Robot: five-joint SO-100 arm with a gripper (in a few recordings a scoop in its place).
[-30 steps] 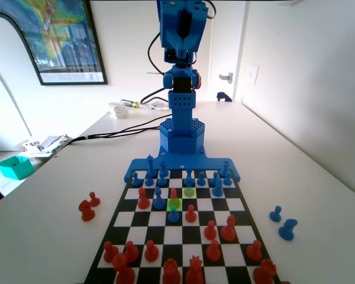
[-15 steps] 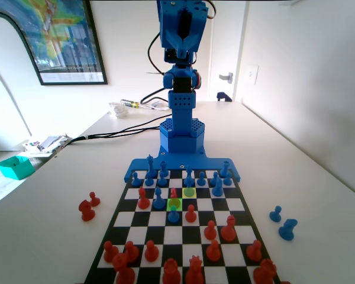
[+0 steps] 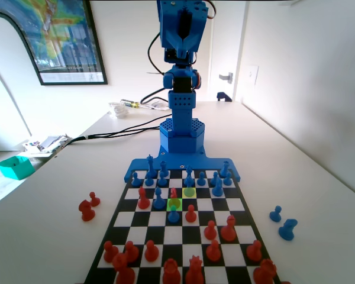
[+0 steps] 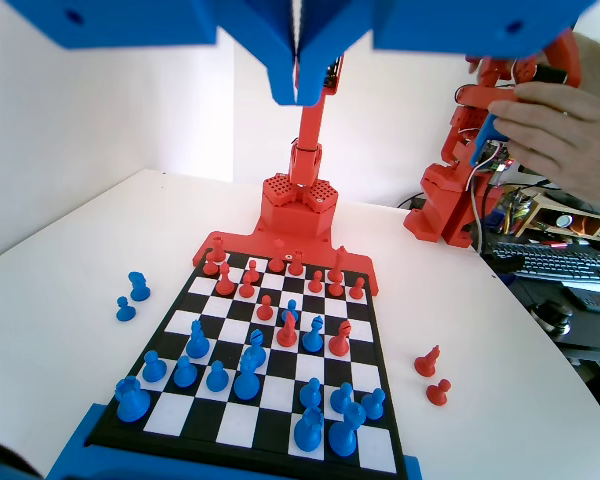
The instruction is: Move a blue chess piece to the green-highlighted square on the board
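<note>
Gripper (image 4: 298,95) is raised high above the board (image 4: 270,395), jaws pressed together with nothing between them, hanging from the top edge of the wrist view. In the fixed view the blue arm (image 3: 180,89) stands upright at the far end. The green-highlighted square (image 3: 174,204) is in the board's middle files, third row from the arm; the paler yellow-green square (image 3: 189,192) adjoins it diagonally, up and right. The blue chess piece (image 3: 174,214) stands on the square just nearer the camera than the green one.
</note>
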